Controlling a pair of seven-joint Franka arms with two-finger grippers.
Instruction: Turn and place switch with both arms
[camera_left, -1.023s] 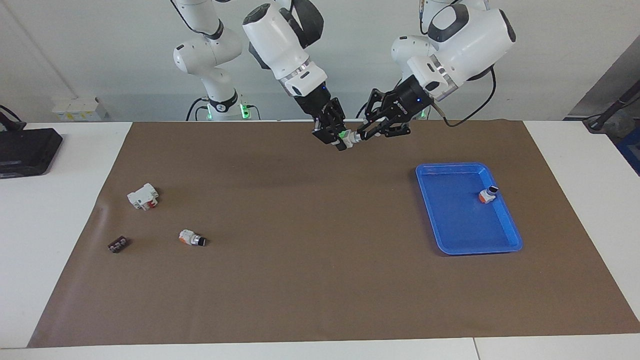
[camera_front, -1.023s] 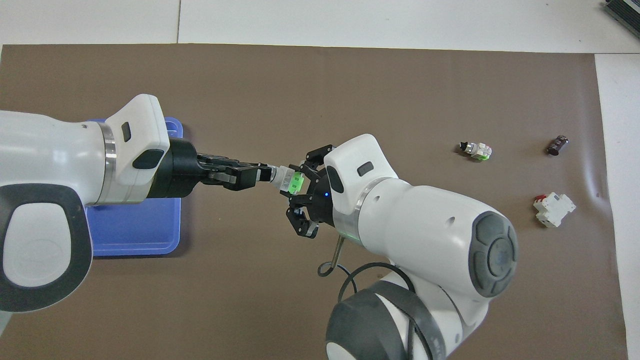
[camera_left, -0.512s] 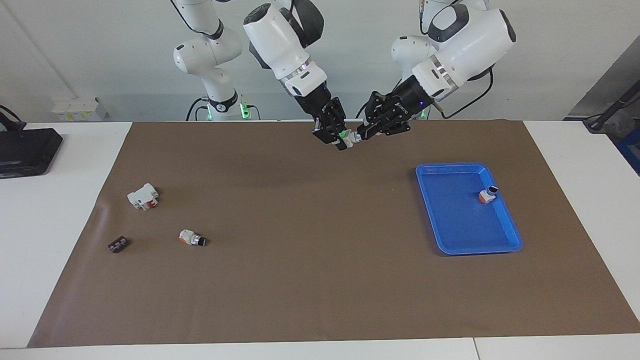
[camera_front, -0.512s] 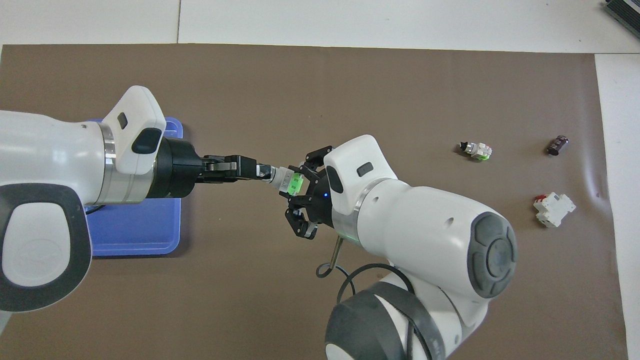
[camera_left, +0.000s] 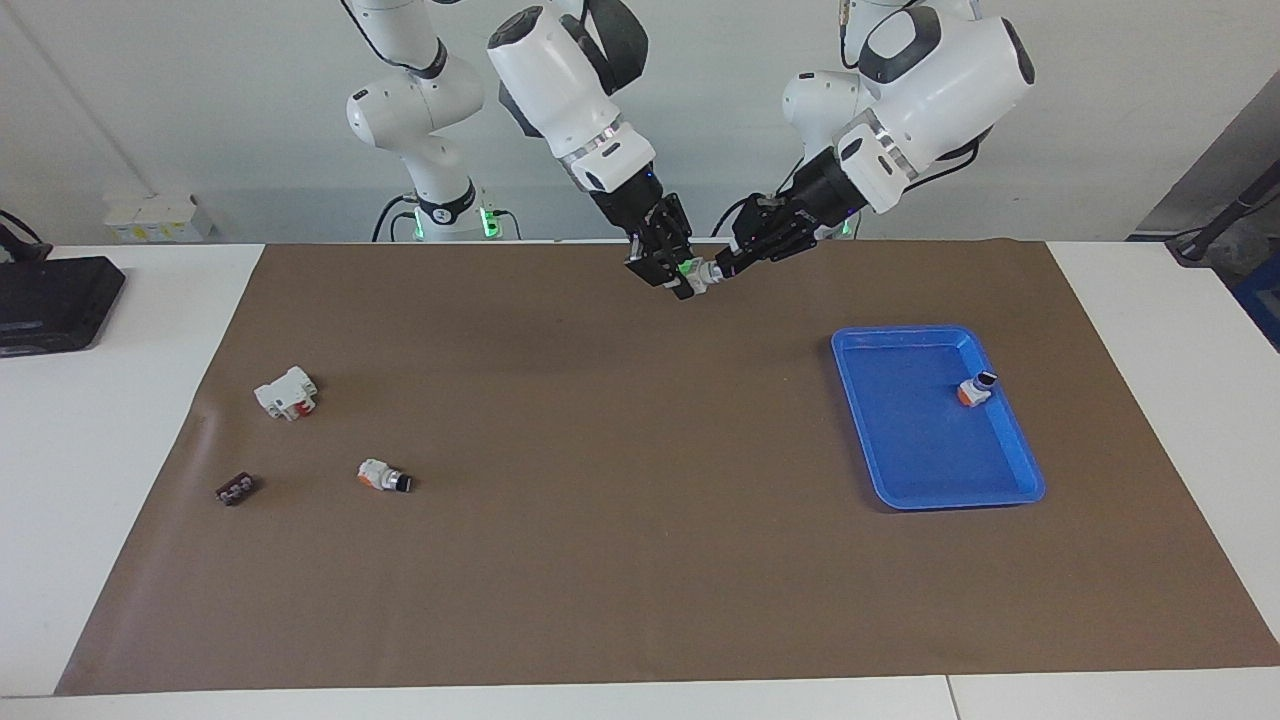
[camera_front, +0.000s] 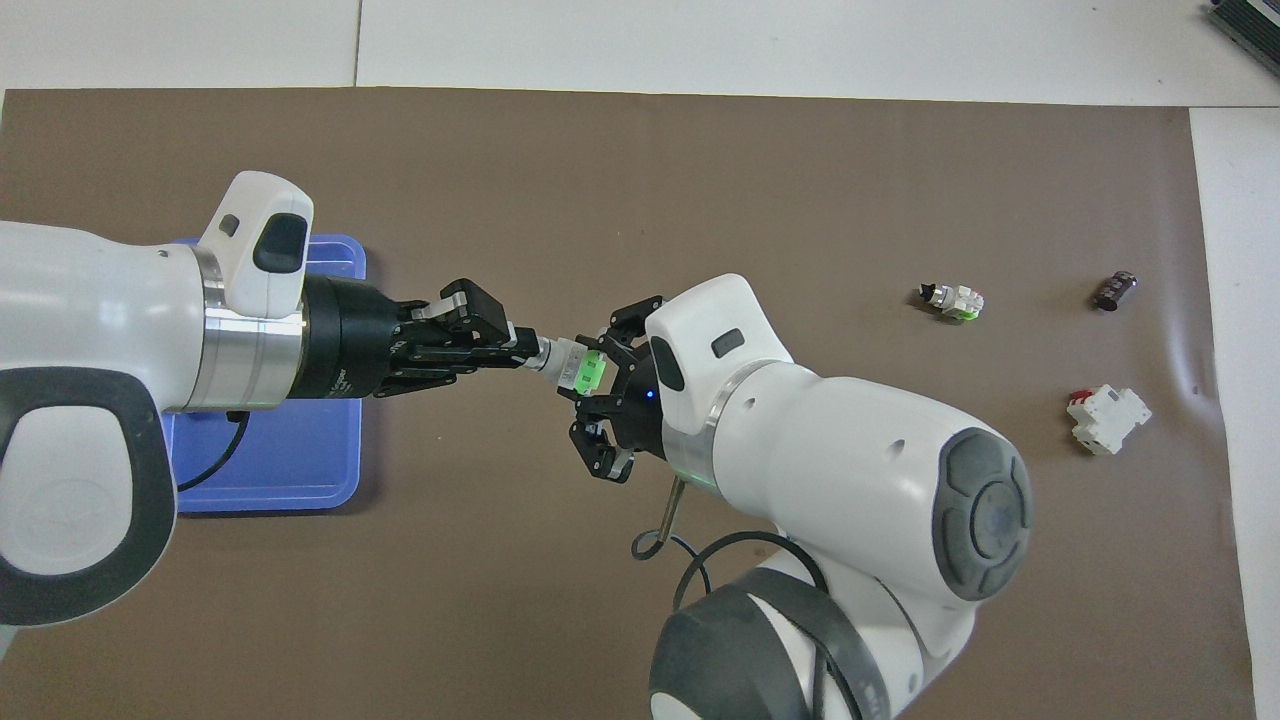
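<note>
The switch (camera_left: 697, 272) hangs in the air between both grippers, over the middle of the mat. My right gripper (camera_left: 678, 276) is shut on its bright green block end. My left gripper (camera_left: 722, 267) is shut on its black knob tip, which the fingers hide. The white-silver middle shows between them. In the overhead view the switch (camera_front: 575, 362) lies level between the left gripper (camera_front: 525, 352) and the right gripper (camera_front: 600, 368).
A blue tray (camera_left: 900, 485) toward the left arm's end holds an orange-ended switch (camera_left: 975, 388). Toward the right arm's end lie another orange-ended switch (camera_left: 383, 475), a white blocky part with red (camera_left: 286, 392) and a small dark part (camera_left: 236, 489).
The left arm's wrist has rolled about its own axis while its gripper stays on the knob. The right gripper and the switch have stayed in place.
</note>
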